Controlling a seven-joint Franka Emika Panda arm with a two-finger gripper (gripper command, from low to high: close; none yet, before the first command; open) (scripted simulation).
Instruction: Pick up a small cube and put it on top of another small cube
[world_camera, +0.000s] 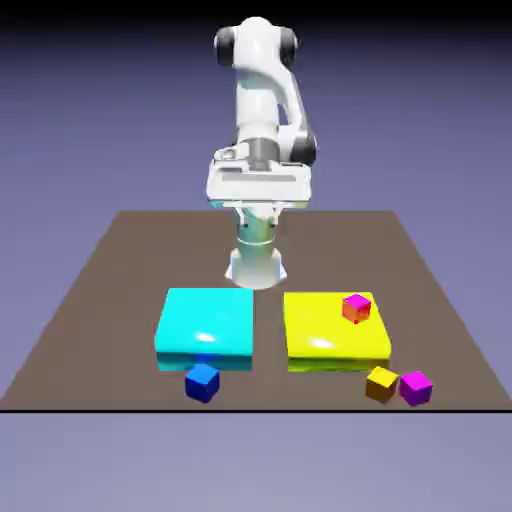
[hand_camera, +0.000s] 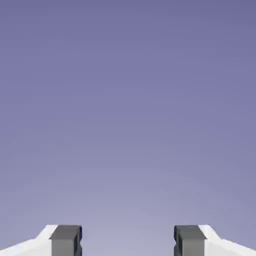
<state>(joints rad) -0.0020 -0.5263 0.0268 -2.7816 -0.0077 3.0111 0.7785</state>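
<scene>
Arm (world_camera: 257, 100): glossy white, rounded segments; dark grey-black round joint caps; grey wrist ring. Hand housing (world_camera: 260, 185): white, wide, boxy. Fingertips (hand_camera: 66, 241): grey, blocky, on white angular mounts. Base (world_camera: 256, 270): white, flared.

four small cubes (world_camera: 202, 383), two large flat blocks (world_camera: 206, 325), one arm (world_camera: 257, 100), one table (world_camera: 150, 250), two finger tips (hand_camera: 65, 241).

open gap between cyan block (world_camera: 206, 322) and yellow block (world_camera: 334, 325), magenta cube (world_camera: 416, 388) crowding orange-yellow cube (world_camera: 381, 384)

Cyan block (world_camera: 206, 325); yellow block (world_camera: 330, 330), red-and-magenta cube (world_camera: 356, 308) on top; magenta cube (world_camera: 416, 388); brown table (world_camera: 180, 250).
</scene>
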